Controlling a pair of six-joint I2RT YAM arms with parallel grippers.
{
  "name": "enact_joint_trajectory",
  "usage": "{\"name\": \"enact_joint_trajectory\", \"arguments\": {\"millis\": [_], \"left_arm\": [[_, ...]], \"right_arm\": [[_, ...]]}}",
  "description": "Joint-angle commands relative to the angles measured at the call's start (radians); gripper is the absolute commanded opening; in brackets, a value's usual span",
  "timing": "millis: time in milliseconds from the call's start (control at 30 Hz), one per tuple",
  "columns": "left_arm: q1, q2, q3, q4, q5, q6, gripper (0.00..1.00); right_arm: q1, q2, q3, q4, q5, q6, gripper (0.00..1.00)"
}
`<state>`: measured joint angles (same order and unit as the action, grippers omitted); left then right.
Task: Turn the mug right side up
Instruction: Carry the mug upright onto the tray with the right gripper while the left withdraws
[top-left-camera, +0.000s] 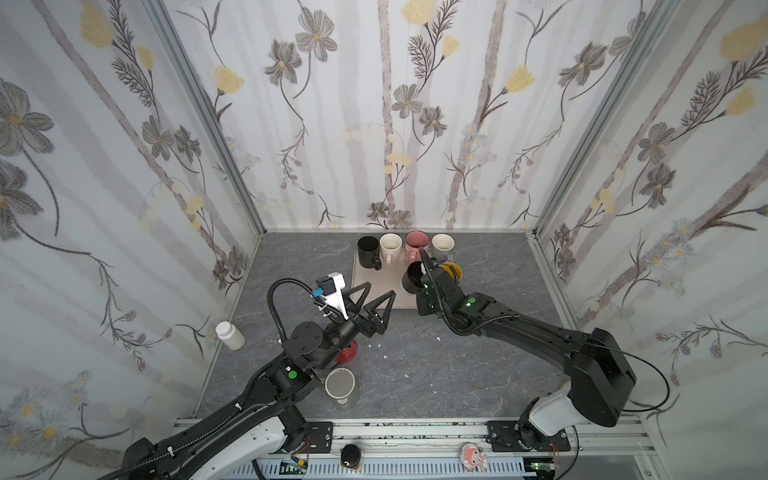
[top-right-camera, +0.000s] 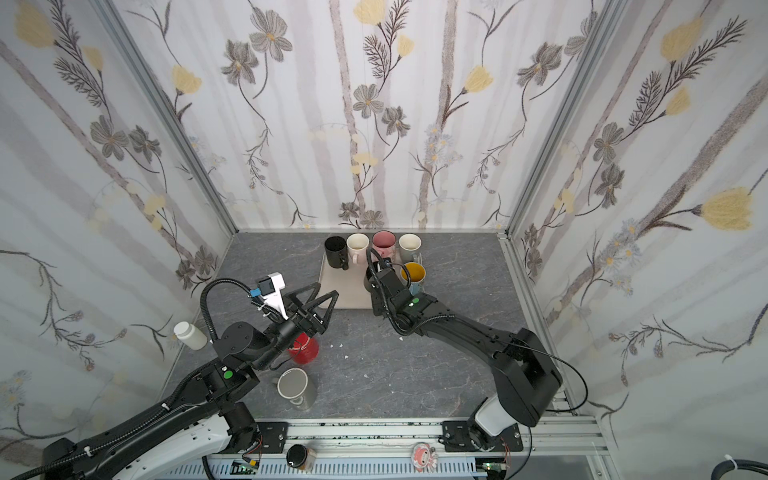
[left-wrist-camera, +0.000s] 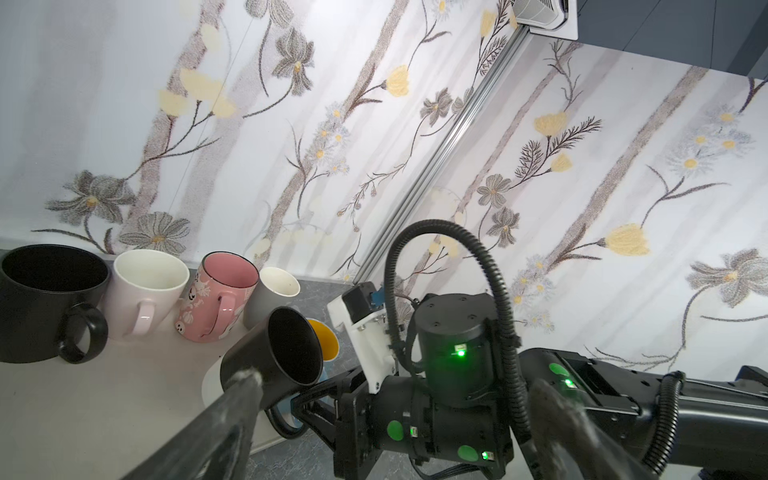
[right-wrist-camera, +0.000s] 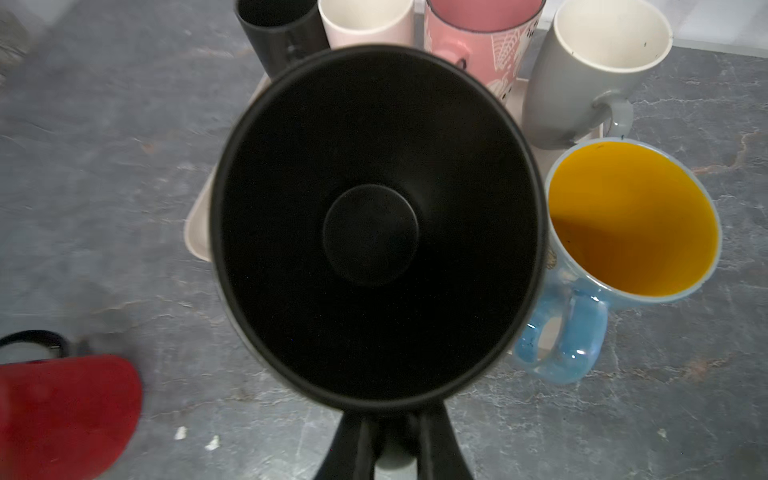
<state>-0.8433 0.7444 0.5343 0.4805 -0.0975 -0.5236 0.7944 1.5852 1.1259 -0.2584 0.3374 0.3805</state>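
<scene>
Black arms (top-left-camera: 540, 332) with white bases (top-left-camera: 552, 405), ribbed cables (top-left-camera: 271, 305) (green stickers (top-left-camera: 292, 375) on joints).

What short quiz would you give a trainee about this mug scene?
1. True or false: the left hand is open and empty.
2. What does the right hand hold? A: a black mug. B: a pink mug. C: a bottle.
3. How many mugs stand in the back row on the tray?
Key: 1 true; 2 A; 3 four.
</scene>
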Motion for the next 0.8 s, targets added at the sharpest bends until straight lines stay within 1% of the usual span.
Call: {"name": "enact_joint_trajectory", "arguments": {"millis": [0, 300, 767], "left_arm": [[0.003, -0.013, -0.007, -0.003, -0.020, 0.016, 1.00], [0.007, -0.036, -0.016, -0.020, -0.031, 0.026, 1.00], [0.013, -0.034, -0.019, -0.026, -0.033, 0.022, 1.00]], "right_arm": [[-0.006, 0.066, 0.045, -0.013, 0.093, -0.057, 0.00], [-0.020, 0.197, 0.123, -0.036, 0.127, -0.090, 0.00], [-0.037, 0.277, 0.154, -0.008, 0.184, -0.107, 0.00]]}}
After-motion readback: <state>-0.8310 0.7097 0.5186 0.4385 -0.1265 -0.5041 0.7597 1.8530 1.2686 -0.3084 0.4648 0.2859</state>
